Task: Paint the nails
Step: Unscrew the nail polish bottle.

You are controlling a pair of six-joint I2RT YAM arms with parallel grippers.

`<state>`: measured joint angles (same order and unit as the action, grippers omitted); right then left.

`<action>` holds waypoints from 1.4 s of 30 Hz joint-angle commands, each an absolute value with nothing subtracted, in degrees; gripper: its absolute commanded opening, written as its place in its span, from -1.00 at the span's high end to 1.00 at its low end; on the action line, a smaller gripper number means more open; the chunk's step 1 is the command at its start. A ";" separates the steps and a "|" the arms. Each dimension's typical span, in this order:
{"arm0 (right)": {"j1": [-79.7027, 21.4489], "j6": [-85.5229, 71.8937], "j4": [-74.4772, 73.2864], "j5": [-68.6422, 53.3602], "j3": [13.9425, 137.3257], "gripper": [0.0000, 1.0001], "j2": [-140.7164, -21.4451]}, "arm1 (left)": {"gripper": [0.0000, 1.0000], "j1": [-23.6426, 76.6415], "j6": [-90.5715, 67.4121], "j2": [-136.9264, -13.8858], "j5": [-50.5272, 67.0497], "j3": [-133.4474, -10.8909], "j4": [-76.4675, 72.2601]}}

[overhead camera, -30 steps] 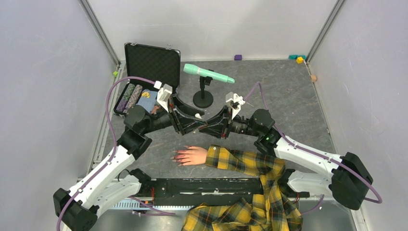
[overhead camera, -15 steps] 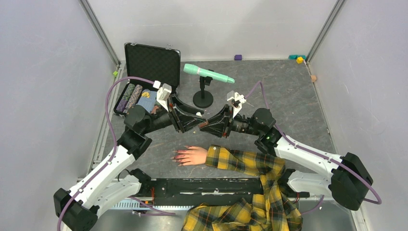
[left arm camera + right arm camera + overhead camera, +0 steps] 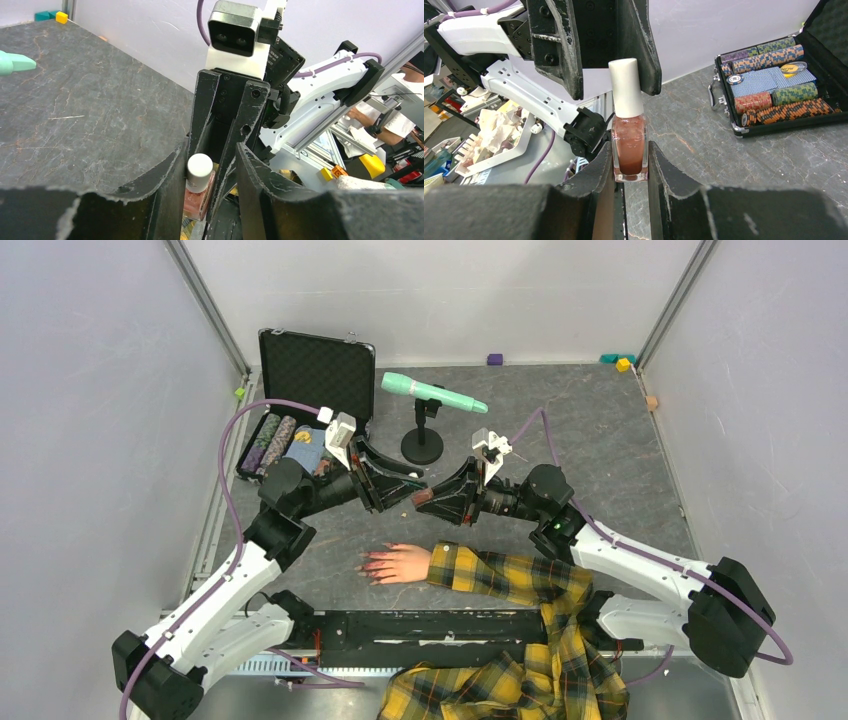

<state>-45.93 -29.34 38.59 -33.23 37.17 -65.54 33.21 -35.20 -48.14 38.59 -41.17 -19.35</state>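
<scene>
The nails [image 3: 368,565] are showing as small glossy red-pink tips at the left end of one pale peach mannequin hand [image 3: 402,563], which is lying flat on the dark tabletop [image 3: 600,450] near the front edge, in front of the two arms. They are too small in the overhead view to be counted surely. The hand's long axis is running left to right, with the nails pointing left and one yellow plaid sleeve [image 3: 500,578] trailing off to the right. Far to the left, one open black case [image 3: 318,365] is sitting with rows of poker chips inside it. Next, the left fingers [image 3: 160,192] are standing apart on either side of the white cap of one small polish bottle [image 3: 199,187], with room to spare on one side, so they are not clamping it. The right fingers [image 3: 594,192] are pressing in on both sides of that bottle's brownish-pink glass body, holding it upright above the tabletop, just behind the mannequin hand. The two arms are meeting tip to tip at the bottle.
</scene>
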 commanded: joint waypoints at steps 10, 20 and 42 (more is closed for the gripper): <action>-43.66 -26.33 32.43 -21.10 38.75 1.00 -64.44 | 0.43 34.22 -35.24 -48.02 42.50 -42.85 -18.04; -45.86 -20.94 26.89 -10.95 39.70 1.00 -63.48 | 0.81 34.25 -35.03 -49.33 40.34 -43.35 -15.57; -69.17 -2.99 28.98 41.17 46.46 1.00 -70.08 | 0.96 34.10 -33.57 -57.47 30.61 -48.40 1.66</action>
<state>-68.45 -7.11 21.30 30.06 42.50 -69.12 33.01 -32.95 -56.66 25.50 -46.44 -3.16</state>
